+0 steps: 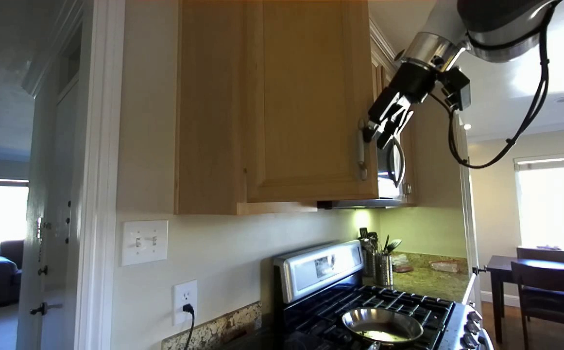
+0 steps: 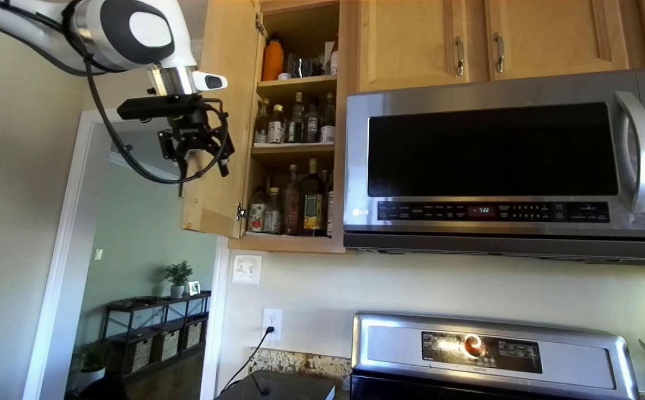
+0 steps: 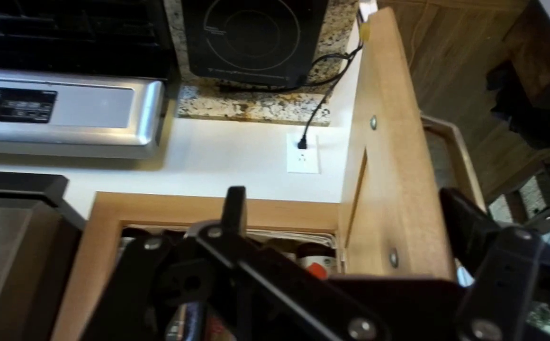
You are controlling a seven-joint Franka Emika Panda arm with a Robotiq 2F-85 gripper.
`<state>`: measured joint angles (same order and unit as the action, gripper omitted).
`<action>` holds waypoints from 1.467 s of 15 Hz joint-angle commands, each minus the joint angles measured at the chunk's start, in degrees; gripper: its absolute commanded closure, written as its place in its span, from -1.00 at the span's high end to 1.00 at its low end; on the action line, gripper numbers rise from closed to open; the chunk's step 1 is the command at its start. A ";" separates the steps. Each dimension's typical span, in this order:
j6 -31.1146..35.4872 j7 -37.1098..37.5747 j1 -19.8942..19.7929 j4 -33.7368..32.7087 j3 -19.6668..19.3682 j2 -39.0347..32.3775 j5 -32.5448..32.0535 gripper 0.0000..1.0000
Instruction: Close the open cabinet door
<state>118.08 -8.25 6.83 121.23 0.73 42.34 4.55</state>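
Note:
The tall tan cabinet door stands open; its outer recessed panel faces an exterior view, and its inner face shows in an exterior view. Its slim bar handle sits near the free edge. In the wrist view the door stands edge-on between my fingers. My gripper is open, also in an exterior view. In the wrist view the gripper has one finger on the door's inner side and one on its outer side, near the handle. I cannot tell whether either finger touches the door.
The open cabinet holds several bottles on shelves. A stainless microwave hangs beside it, under shorter tan cabinet doors. Below are a stove with a pan and a black cooktop. A cable hangs from my wrist.

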 commanded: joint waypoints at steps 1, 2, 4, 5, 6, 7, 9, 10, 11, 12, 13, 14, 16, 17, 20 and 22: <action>0.66 -0.08 -4.84 1.14 -2.43 -0.09 -4.82 1.00; -0.10 -0.08 -6.20 1.23 -2.92 -0.24 -6.51 1.00; -2.27 -0.24 -8.21 1.02 -3.50 -0.55 -9.47 1.00; -3.57 -0.45 -8.92 0.99 -3.67 -0.66 -10.82 1.00; -6.58 -1.20 -9.36 0.87 -3.67 -0.55 -12.32 1.00; -9.68 -2.06 -9.45 0.74 -3.71 -0.42 -13.47 1.00; -16.94 -5.00 -8.13 1.24 -3.94 0.38 -14.18 1.00; -20.03 -6.82 -6.89 2.02 -4.12 1.33 -13.37 1.00; -23.01 -8.48 -6.18 1.97 -4.08 1.46 -13.26 1.00; -25.28 -10.05 -4.84 2.05 -3.97 1.76 -12.24 0.50; -27.17 -11.89 -3.69 1.78 -4.00 1.71 -11.62 0.47; -25.88 -11.82 -2.55 2.26 -3.47 2.14 -10.60 0.33; -23.89 -10.61 -0.77 1.78 -2.78 1.75 -8.27 0.05; -22.85 -10.28 0.04 1.65 -2.54 1.59 -7.00 -0.07; -16.93 -8.98 1.69 0.57 -1.78 0.52 -1.81 -0.48; -12.81 -8.63 1.80 -0.18 -1.15 -0.27 -0.02 -0.74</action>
<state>100.52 -18.47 7.50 121.92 -0.47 42.77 2.35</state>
